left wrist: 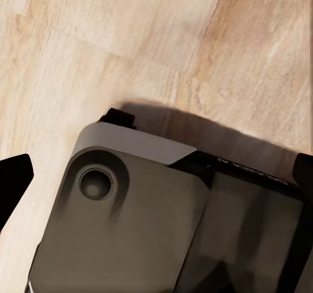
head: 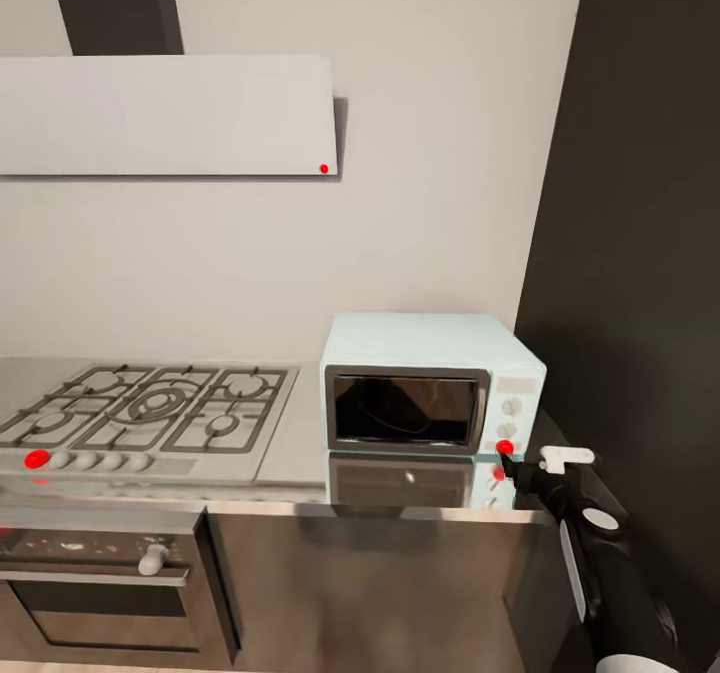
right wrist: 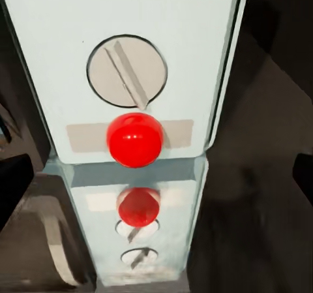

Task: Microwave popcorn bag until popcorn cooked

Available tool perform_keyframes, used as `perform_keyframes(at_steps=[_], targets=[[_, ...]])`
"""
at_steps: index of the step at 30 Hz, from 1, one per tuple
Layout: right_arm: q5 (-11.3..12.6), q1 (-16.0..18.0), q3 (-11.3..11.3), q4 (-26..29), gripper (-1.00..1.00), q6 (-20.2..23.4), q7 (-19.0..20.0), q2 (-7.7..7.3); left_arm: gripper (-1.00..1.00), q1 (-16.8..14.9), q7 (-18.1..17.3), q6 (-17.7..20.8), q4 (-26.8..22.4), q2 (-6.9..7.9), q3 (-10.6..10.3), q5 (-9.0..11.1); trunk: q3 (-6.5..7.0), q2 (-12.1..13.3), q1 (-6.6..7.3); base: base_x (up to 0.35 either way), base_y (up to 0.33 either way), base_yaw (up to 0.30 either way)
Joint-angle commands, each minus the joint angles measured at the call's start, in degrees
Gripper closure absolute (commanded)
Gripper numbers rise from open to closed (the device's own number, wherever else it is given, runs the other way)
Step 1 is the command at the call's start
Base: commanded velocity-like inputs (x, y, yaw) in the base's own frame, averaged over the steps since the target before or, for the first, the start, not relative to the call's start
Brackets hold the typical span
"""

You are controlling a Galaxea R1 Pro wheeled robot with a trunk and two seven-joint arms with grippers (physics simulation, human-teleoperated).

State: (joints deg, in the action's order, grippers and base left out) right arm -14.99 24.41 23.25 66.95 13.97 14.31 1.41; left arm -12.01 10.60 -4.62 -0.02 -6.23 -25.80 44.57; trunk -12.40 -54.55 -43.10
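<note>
The pale mint-blue microwave (head: 430,348) stands on the steel-grey countertop (head: 298,443) with its dark glass door shut. My right gripper (head: 512,465) hovers at the microwave's lower right corner, just in front of the round red indicator light (head: 505,446). In the right wrist view, that gripper (right wrist: 158,175) is open, its dark fingertips (right wrist: 13,182) wide apart. It faces the red light (right wrist: 134,139) below a round knob (right wrist: 127,71), and both mirror in the counter. My left gripper (left wrist: 158,175) is open, pointing down. The popcorn bag and popcorn are out of view.
A gas hob (head: 150,408) lies left of the microwave, over a dark steel oven (head: 100,573) with a bar handle. A grey hood (head: 165,113) hangs above. A tall dark cabinet (head: 640,253) closes the right side. Below the left gripper are my base (left wrist: 130,228) and wood floor (left wrist: 130,45).
</note>
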Motion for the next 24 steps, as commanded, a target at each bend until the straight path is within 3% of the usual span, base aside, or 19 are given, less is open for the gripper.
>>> perform_keyframes(at_steps=[1,6,14,15,24], targets=[[-0.60,0.07,0.16,0.06,-1.00,0.07,0.54,0.79,-1.00,-0.03,0.21,-0.13,0.01,-0.01,-0.48,0.43,-0.08,-0.05,-0.04,0.288,0.000,0.000],[-0.83,0.07,0.33,-3.55,-1.00,-2.26,0.58,1.07,-1.00,-0.03,0.21,-0.13,-0.01,-0.01,-0.48,0.43,-0.08,-0.05,-0.04,0.122,0.000,0.000],[-0.45,0.06,0.59,-4.49,-1.00,-3.74,0.64,0.55,-1.00,-0.03,0.21,-0.13,-0.01,-0.01,-0.48,0.43,-0.08,-0.05,-0.04,0.007,0.000,0.000],[-0.43,0.07,0.64,-4.50,1.00,-3.75,0.64,0.52,-1.00,-0.03,0.21,-0.13,-0.02,-0.01,-0.48,0.43,-0.08,-0.05,-0.04,0.000,0.000,0.000],[-0.89,0.10,0.64,-4.81,1.00,-3.76,0.60,0.64,-1.00,-0.03,0.21,-0.13,-0.01,-0.01,-0.48,0.43,-0.08,-0.05,-0.04,0.000,0.000,0.000]])
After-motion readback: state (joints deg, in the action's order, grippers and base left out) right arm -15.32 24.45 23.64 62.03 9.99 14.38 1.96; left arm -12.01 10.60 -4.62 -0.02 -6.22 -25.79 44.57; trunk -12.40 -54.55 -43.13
